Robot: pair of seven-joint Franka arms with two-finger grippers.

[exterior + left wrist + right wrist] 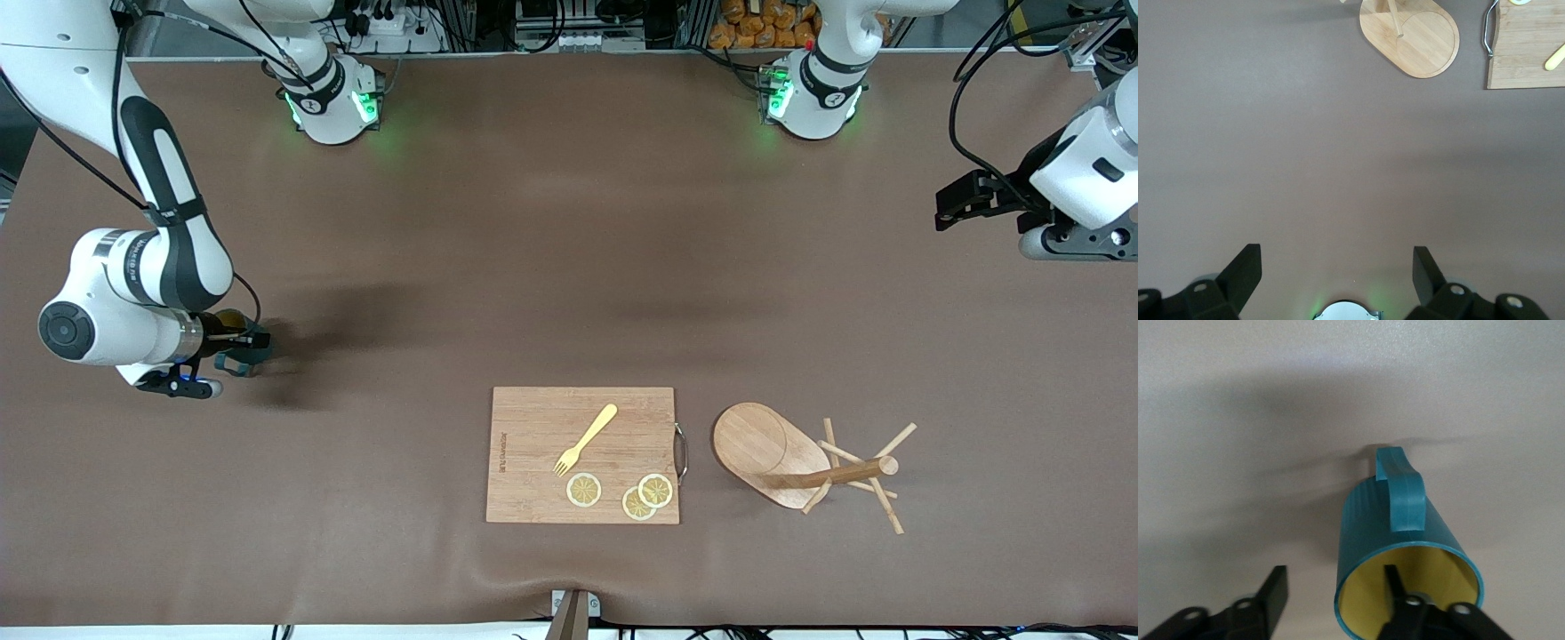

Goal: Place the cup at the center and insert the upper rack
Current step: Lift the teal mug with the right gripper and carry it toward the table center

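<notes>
Currently, right gripper (1331, 603), jaws half-closed astride the wall of the cup (1405, 553), should clamp firmly before lifting; left gripper (1337, 273) waits open.

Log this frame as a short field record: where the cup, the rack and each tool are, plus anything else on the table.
cup: teal mug at the right arm's end of the table, one finger of the right tool inside its rim, the other outside
upper rack: wooden mug tree standing upright beside the cutting board
left tool: open, holding nothing, waiting above the table
on the board: yellow fork, three lemon slices
</notes>
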